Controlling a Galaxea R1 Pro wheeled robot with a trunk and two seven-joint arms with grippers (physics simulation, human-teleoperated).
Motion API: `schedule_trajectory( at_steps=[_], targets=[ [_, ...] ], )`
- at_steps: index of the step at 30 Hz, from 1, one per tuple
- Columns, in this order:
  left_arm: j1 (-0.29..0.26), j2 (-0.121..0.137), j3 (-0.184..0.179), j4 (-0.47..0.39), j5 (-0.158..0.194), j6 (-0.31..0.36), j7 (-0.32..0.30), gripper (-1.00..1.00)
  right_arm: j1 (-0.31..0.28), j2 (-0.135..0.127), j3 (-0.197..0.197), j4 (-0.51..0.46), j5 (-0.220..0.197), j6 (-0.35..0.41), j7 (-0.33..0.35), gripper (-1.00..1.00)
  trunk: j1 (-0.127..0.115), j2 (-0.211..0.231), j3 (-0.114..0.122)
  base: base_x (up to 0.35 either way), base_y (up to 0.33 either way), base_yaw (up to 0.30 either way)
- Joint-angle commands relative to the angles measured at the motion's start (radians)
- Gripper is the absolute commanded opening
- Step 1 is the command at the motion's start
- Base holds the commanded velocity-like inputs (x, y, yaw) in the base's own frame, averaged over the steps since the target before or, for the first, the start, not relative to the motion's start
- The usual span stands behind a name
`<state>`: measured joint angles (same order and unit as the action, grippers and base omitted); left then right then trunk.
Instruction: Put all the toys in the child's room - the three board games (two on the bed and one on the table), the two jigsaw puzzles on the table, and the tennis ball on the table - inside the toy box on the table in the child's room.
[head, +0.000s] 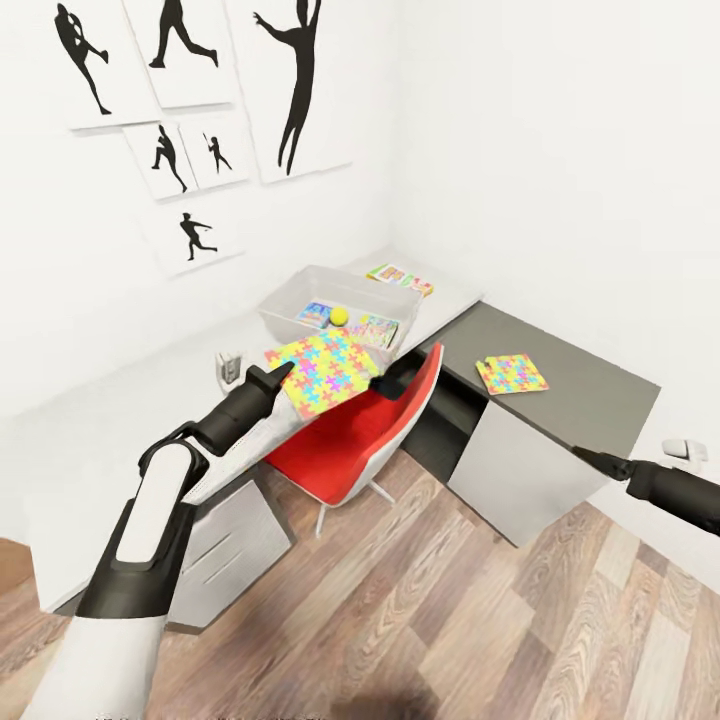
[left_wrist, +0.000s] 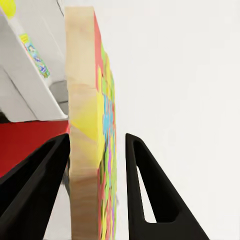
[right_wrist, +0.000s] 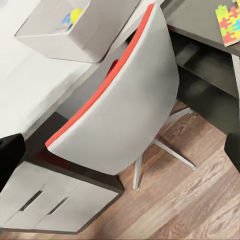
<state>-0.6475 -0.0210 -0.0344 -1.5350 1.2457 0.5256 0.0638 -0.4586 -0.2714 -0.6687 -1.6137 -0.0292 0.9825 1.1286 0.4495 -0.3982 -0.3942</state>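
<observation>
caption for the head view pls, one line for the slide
Left gripper holds a jigsaw puzzle near the toy box; a second puzzle lies on the table.

— What is on the walls?
— They are plain white; black athlete silhouette pictures (head: 190, 110) hang on the far left one.
— And the floor?
— Wood planks (head: 480, 620), brown and grey.
— Furniture?
— A red chair with a grey shell back (head: 360, 440) stands at the desk corner, with a white drawer unit (head: 225, 560) on its left.
</observation>
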Motion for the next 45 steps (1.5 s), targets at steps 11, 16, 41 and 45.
schedule_trajectory(
  at_steps=[11, 16, 41, 45],
  targets=[
    [-0.020, -0.009, 0.042, -0.006, 0.013, 0.028, 0.037, -1.00, 0.000, 0.015, 0.003, 0.000, -0.002, 0.007, 0.000, 1.00, 0.001, -0.002, -0.002, 0.063, -0.075, 0.167],
    [-0.038, -0.012, 0.044, -0.008, 0.013, 0.030, 0.043, -1.00, 0.000, 0.016, 0.003, -0.001, -0.002, 0.006, 0.000, 1.00, 0.001, -0.002, -0.002, 0.202, -0.208, 0.027],
    [-0.093, 0.003, 0.121, 0.025, 0.007, 0.036, 0.049, -1.00, 0.000, 0.017, 0.003, -0.001, -0.003, 0.000, 0.001, 1.00, 0.001, -0.002, -0.002, 0.251, -0.163, 0.002],
    [-0.105, 0.007, 0.151, 0.044, 0.006, 0.040, 0.051, -1.00, 0.000, 0.018, 0.003, -0.001, -0.003, -0.001, 0.001, 1.00, 0.001, -0.002, -0.002, 0.094, -0.017, 0.000]
  ],
)
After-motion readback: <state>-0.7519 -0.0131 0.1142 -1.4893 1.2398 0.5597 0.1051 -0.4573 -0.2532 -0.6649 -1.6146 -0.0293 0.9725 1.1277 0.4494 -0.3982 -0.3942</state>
